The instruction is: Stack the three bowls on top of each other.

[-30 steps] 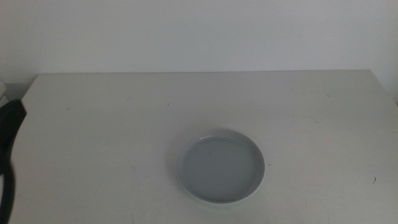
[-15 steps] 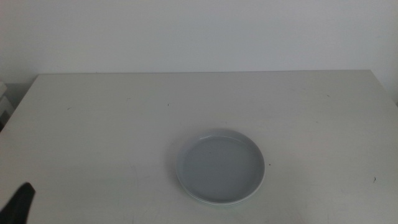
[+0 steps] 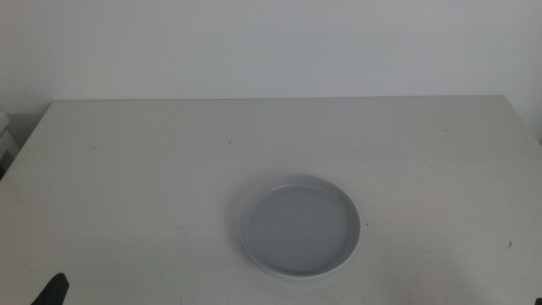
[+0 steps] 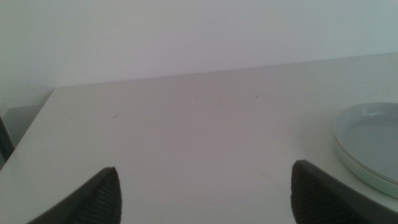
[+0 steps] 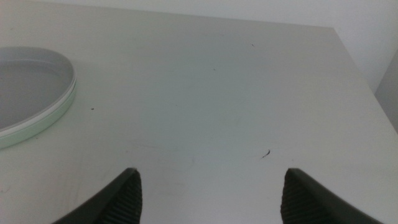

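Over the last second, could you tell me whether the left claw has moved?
Yes. The left claw has dropped from the table's left edge to the middle view's bottom-left corner, slightly nearer to the stacked bowls.

Middle view: the table [image 3: 169,169] fills the frame from the lower edge up to the wall [image 3: 271,42] across the top. The stack of bowls [image 3: 301,227] sits on the table just right of centre in the lower half of the frame, nested one inside another, well apart from every table edge. The tip of the left gripper [image 3: 51,292] shows at the lower left corner, well apart from the stack. The right gripper [image 5: 208,193] appears only in its own wrist view, over bare table beside the stack.
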You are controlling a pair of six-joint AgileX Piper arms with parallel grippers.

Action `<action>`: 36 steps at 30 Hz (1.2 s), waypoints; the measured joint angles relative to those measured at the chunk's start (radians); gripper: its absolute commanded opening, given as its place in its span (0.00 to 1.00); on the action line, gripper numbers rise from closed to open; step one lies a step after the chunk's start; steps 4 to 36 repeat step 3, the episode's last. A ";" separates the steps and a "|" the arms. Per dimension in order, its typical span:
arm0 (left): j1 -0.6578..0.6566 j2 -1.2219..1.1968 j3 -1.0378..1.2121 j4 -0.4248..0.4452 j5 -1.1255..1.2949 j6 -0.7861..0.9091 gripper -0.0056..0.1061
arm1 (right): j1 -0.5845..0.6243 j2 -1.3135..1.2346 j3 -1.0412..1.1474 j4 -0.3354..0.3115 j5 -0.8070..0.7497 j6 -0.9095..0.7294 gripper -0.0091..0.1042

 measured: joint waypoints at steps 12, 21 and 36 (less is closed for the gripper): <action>0.000 -0.001 0.001 -0.002 0.000 0.000 0.99 | 0.000 0.000 0.003 0.001 0.004 0.000 0.59; 0.000 -0.001 0.001 -0.002 0.000 0.000 0.99 | 0.000 0.000 0.003 0.001 0.004 0.000 0.59; 0.000 -0.001 0.001 -0.002 0.000 0.000 0.99 | 0.000 0.000 0.003 0.001 0.004 0.000 0.59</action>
